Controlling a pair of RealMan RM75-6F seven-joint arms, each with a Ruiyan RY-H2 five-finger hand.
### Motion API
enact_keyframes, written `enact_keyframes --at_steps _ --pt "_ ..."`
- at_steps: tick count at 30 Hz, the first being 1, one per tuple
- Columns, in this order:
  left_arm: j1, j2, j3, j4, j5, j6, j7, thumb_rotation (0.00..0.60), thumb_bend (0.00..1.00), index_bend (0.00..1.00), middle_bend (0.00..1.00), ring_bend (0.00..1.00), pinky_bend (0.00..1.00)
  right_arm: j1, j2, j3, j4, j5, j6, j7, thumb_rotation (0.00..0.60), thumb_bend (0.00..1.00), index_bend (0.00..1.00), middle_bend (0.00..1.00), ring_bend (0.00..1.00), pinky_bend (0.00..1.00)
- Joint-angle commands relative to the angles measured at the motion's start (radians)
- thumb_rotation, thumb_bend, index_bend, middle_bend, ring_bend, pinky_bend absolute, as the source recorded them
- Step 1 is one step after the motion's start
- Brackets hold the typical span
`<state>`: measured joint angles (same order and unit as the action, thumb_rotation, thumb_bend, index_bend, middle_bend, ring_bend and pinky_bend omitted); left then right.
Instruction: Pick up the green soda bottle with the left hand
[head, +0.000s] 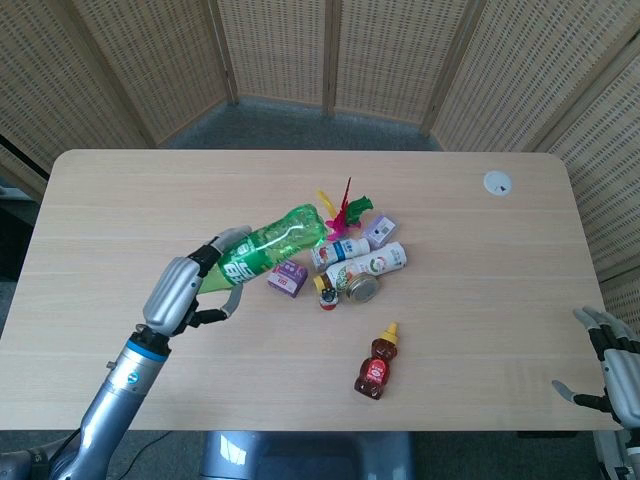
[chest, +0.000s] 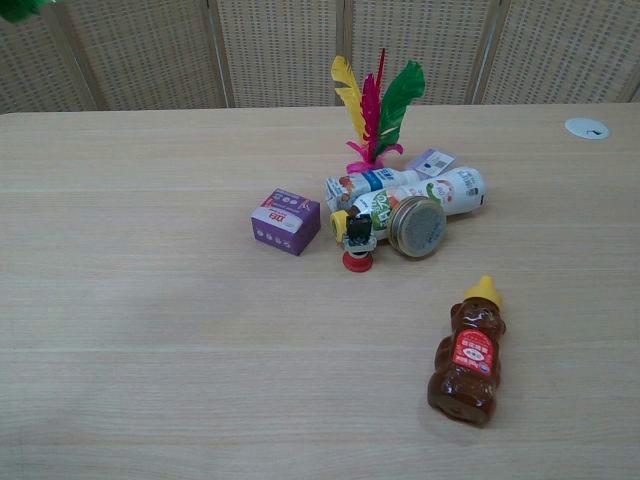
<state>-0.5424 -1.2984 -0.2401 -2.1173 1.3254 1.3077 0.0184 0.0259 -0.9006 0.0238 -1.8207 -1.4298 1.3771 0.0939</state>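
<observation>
My left hand (head: 185, 287) grips the green soda bottle (head: 268, 246) near its neck end and holds it in the air, well above the table, lying nearly level with its base pointing right. In the chest view only a green scrap of the bottle (chest: 18, 8) shows at the top left corner; the hand itself is out of that frame. My right hand (head: 612, 368) hangs off the table's right front corner, fingers spread, holding nothing.
On the wooden table (head: 140, 200) lie a purple box (chest: 285, 221), two white bottles (chest: 420, 192), a jar with a metal lid (chest: 416, 226), a small red-based object (chest: 357, 243), a feather shuttlecock (chest: 373, 110), a bear-shaped honey bottle (chest: 467, 355) and a white disc (chest: 586, 127).
</observation>
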Motion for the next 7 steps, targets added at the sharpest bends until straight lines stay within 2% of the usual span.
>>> enact_keyframes --at_steps 1,7 --pt "0.01 0.014 -0.002 -0.014 0.007 0.008 -0.009 0.6 0.77 0.46 0.37 0.6 0.56 0.006 -0.002 0.004 0.001 -0.001 -0.004 0.001 0.6 0.16 0.0 0.0 0.0 0.0" --pt "0.007 0.004 -0.001 -0.008 0.011 0.0 -0.002 0.6 0.77 0.46 0.37 0.6 0.56 0.011 0.001 0.007 0.0 0.008 -0.009 -0.004 0.6 0.17 0.0 0.0 0.0 0.0"
